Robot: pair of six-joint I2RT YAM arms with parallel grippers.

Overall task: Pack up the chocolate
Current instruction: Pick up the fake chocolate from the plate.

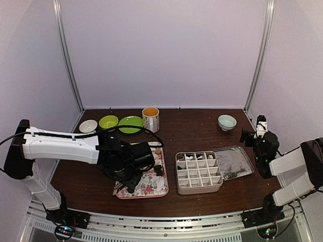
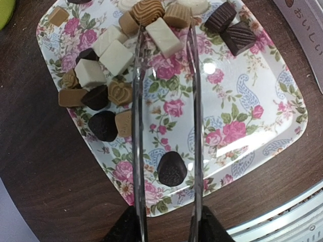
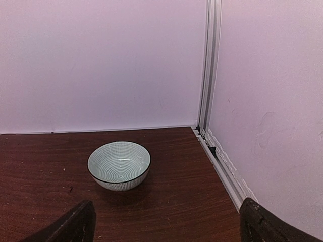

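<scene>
Dark, tan and white chocolates lie piled on the far half of a floral tray, also seen as the floral tray from above. My left gripper is shut on metal tongs, whose two arms stand apart and reach over the tray. Their tips flank a white block and tan pieces. One dark oval chocolate lies on the tray between the arms. A partitioned box sits right of the tray. My right gripper is open and holds nothing, at the far right.
A foil-lined lid lies beside the box. Along the back stand a white dish, a green bowl, a green plate and a mug. A striped bowl sits ahead of my right gripper near the wall rail.
</scene>
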